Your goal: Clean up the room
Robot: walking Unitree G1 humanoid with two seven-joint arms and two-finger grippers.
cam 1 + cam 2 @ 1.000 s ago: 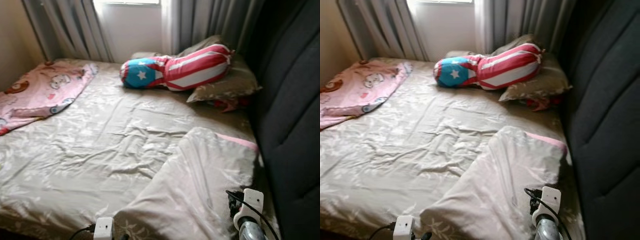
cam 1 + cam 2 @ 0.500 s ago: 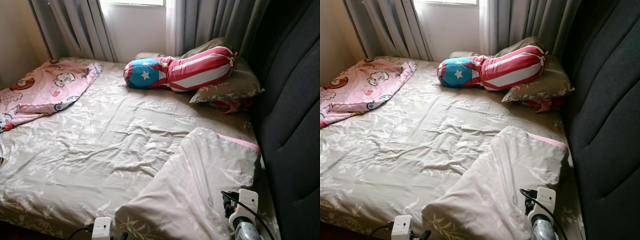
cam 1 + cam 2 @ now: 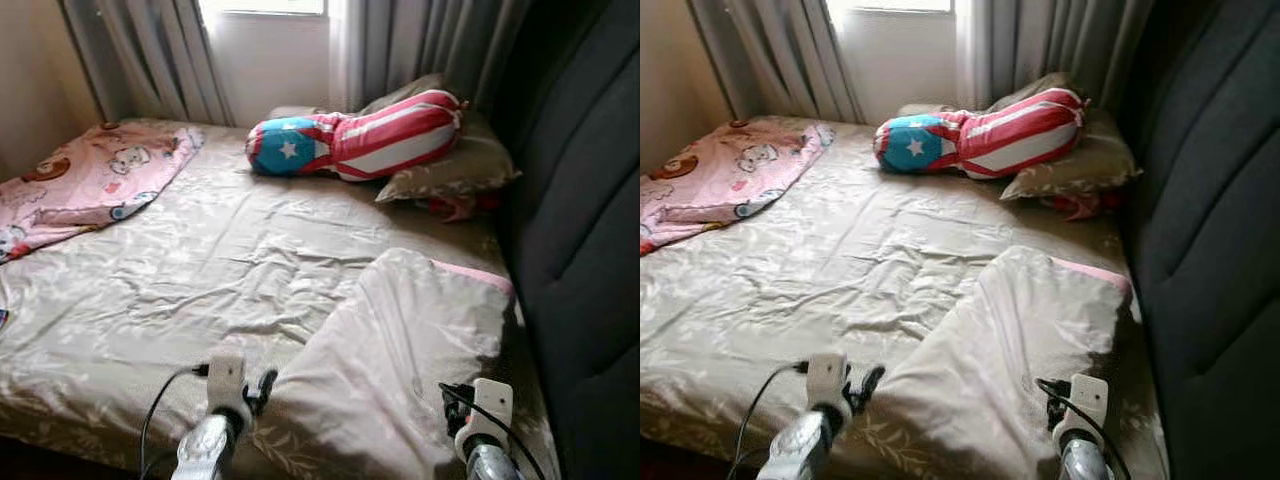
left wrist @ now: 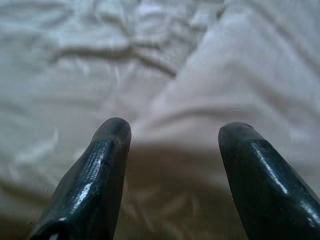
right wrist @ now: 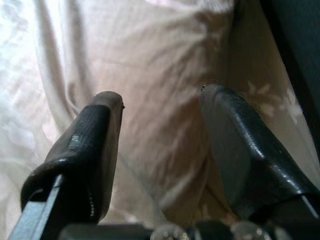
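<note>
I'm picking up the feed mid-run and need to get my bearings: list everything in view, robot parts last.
bed sheet: one, beige with pale floral print, rumpled, covering the mattress
near pillow: one, beige with pink edge, by the headboard, between the two grippers
far pillow: one, beige floral, by the headboard
bolster: one, red-and-white stripes with blue star end, leaning on the far pillow
blanket: one, pink cartoon print, bunched on the bed's far left
headboard: one, dark grey, right side
curtains: grey, beside the window
left gripper: jaws open, at the near pillow's edge
right gripper: jaws open, over the near pillow
</note>
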